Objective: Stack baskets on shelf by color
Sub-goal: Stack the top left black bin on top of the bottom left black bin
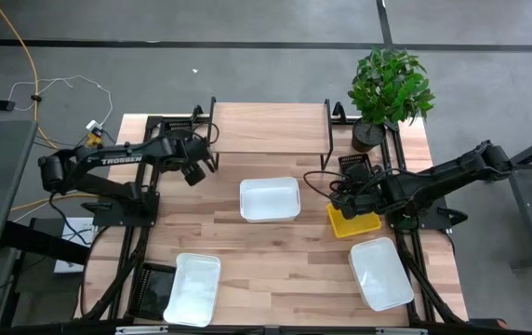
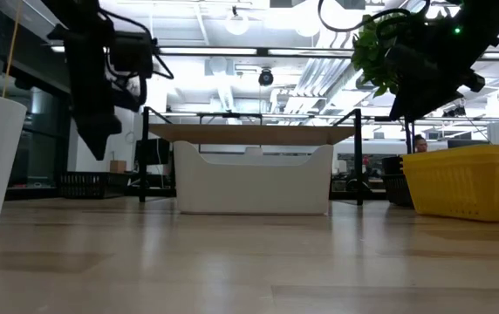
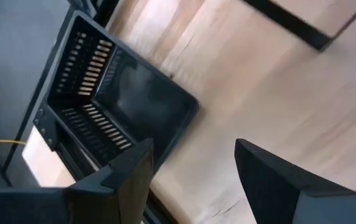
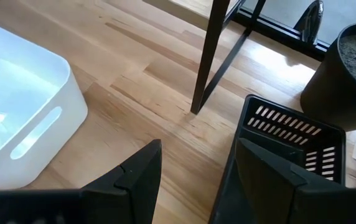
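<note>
A wooden table [image 1: 275,270] seen from above, with two dark robot arms reaching in from the sides. The shelf [image 1: 271,128] stands at the far middle edge, its board bare. The left gripper [image 1: 194,170] hovers near the shelf's left end, fingers [image 3: 125,171] spread open and holding nothing; a black basket [image 3: 119,102] sits just past them in its wrist view. The right gripper [image 1: 340,195] hangs low beside the shelf's right leg [image 4: 210,56], fingers [image 4: 134,174] open and empty, with another black basket [image 1: 355,170] right in front of them.

Three white baskets are visible: one at the table's centre [image 1: 270,199], one near left [image 1: 192,288], one near right [image 1: 379,273]. One yellow basket [image 1: 352,222] lies under the right arm. A third black basket [image 1: 152,287] rests at the near left edge. A potted plant [image 1: 389,91] stands at the far right corner, close to the right arm.
</note>
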You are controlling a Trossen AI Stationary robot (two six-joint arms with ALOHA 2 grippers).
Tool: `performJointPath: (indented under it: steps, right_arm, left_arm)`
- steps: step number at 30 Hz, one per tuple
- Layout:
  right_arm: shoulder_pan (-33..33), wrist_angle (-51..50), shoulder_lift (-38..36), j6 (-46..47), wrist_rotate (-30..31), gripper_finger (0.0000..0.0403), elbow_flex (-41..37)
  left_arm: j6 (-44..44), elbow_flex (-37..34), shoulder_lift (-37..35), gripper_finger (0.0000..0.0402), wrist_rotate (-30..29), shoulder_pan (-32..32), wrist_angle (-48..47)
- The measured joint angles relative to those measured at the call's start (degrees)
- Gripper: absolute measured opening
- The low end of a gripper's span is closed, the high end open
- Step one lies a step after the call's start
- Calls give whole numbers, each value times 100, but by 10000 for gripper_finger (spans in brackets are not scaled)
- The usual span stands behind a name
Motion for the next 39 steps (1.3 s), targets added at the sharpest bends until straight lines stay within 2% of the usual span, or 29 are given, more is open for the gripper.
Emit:
performJointPath:
  steps: [8,12,16,30,39]
  right_arm:
    - [0,2,0,1,-74,193,0]
    - [0,4,0,-1,-44,193,0]
    - [0,9,0,-1,-39,193,0]
    - [0,55,0,15,-78,193,0]
    - [0,57,0,2,-78,193,0]
  left_arm:
    - [235,-9,614,197,-278,277,34]
    - [551,-127,898,182,-143,404,404]
    - [614,-139,1087,174,-347,477,720]
    - [653,-138,1114,172,-295,531,919]
    - [312,-142,1120,172,-294,846,916]
